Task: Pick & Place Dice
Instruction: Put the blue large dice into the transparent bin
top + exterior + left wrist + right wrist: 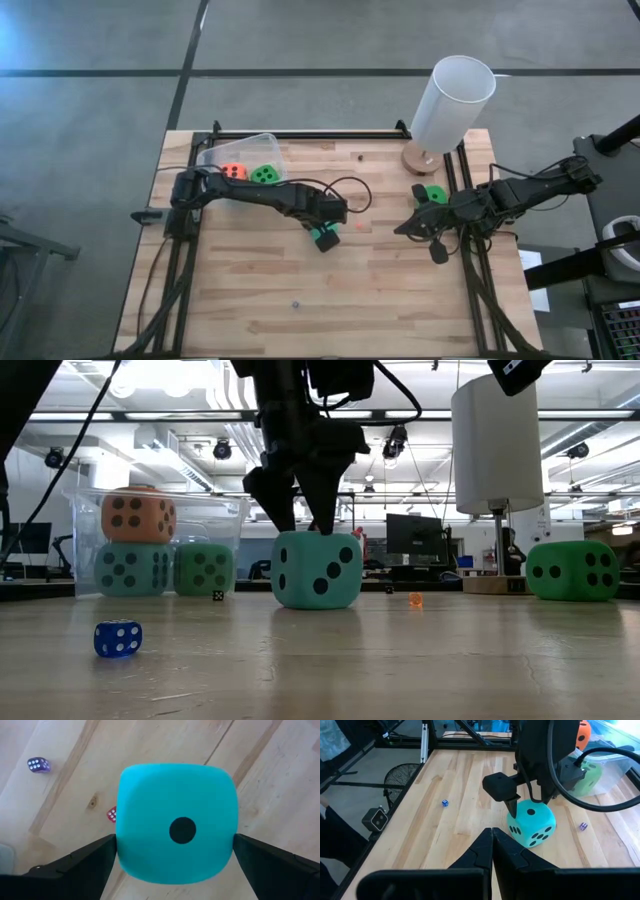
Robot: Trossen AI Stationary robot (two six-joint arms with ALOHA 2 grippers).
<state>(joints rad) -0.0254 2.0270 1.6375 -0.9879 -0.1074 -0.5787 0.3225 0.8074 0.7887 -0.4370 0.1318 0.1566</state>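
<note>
Teal die (317,569), soft-edged, black pips, upright on table (400,660).

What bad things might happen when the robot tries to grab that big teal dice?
1. The left gripper hangs with open jaws just over the teal die. In the low view both tips look about centred over its top, but closing might still pinch an edge and tip it.
2. Tiny dice lie close by, a red one right beside it; a sliding die may knock them.
3. The clear tub already holds other dice, so a dropped one might bounce out.
</note>
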